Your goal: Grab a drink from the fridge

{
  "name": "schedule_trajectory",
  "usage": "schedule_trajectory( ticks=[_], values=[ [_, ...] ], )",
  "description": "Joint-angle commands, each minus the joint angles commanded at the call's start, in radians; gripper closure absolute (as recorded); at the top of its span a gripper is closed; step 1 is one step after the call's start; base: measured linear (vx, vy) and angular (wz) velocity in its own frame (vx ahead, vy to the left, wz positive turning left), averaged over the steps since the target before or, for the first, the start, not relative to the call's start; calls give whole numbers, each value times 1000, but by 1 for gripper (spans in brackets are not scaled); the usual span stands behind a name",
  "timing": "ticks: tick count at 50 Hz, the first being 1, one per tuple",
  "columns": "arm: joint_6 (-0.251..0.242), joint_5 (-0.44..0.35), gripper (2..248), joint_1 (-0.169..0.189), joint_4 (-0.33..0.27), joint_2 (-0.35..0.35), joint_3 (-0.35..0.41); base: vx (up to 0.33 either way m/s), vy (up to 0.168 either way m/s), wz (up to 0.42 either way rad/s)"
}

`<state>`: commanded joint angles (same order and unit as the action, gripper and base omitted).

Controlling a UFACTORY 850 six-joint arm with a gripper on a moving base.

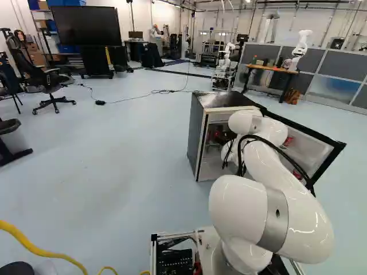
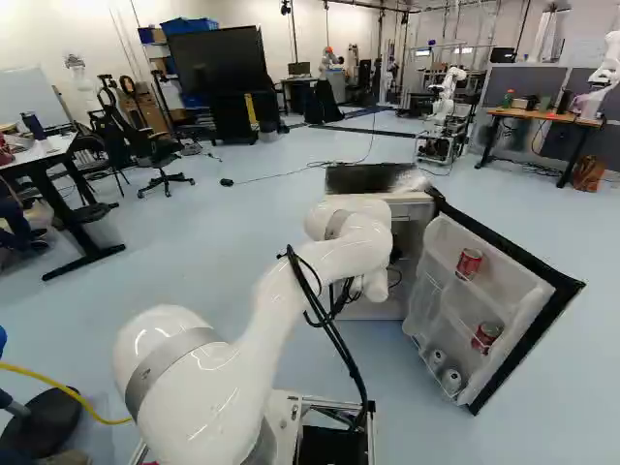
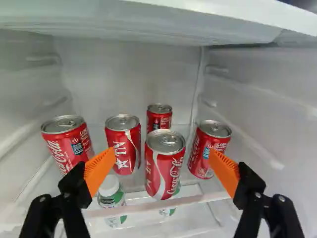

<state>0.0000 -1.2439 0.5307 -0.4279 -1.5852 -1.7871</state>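
Wrist view: the gripper (image 3: 162,158) is spread wide, orange pads (image 3: 99,169) apart, the front can (image 3: 164,174) ahead of their gap, upright on the fridge's (image 1: 196,137) clear shelf (image 3: 203,198). Smooth, rounded metal—probably thin-walled, slippery and modestly heavy if full—wants a gentle, level squeeze mid-barrel; the ribbed pads should help.

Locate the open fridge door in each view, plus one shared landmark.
Left base view: door right of middle, partly behind the arm.
Right base view: right of the arm, red can on its upper rack.
Wrist view: not in it.
Landmark: fridge cabinet, outside seen in both base views, inside in wrist view.
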Motion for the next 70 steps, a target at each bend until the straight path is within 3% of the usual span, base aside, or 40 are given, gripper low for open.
schedule_trajectory(
  ticks=[5, 6, 10, 11, 16, 17, 21, 22, 26, 27, 45, 70],
  values=[
    [0, 0, 3, 0, 0, 0, 0, 0, 0, 0],
    [0, 0, 32, 0, 0, 0, 0, 0, 0, 0],
    [0, 0, 32, 0, 0, 0, 0, 0, 0, 0],
    [0, 0, 71, 0, 0, 0, 0, 0, 0, 0],
    [0, 0, 71, 0, 0, 0, 0, 0, 0, 0],
    [0, 0, 109, 0, 0, 0, 0, 0, 0, 0],
    [0, 0, 109, 0, 0, 0, 0, 0, 0, 0],
    [0, 0, 146, 0, 0, 0, 0, 0, 0, 0],
    [0, 0, 146, 0, 0, 0, 0, 0, 0, 0],
    [0, 0, 156, 0, 0, 0, 0, 0, 0, 0],
    [0, 0, 156, 1, 0, 26, 26, 0, 0, 0],
    [0, 0, 156, 20, 0, 187, 237, 0, 0, 0]
  ],
)
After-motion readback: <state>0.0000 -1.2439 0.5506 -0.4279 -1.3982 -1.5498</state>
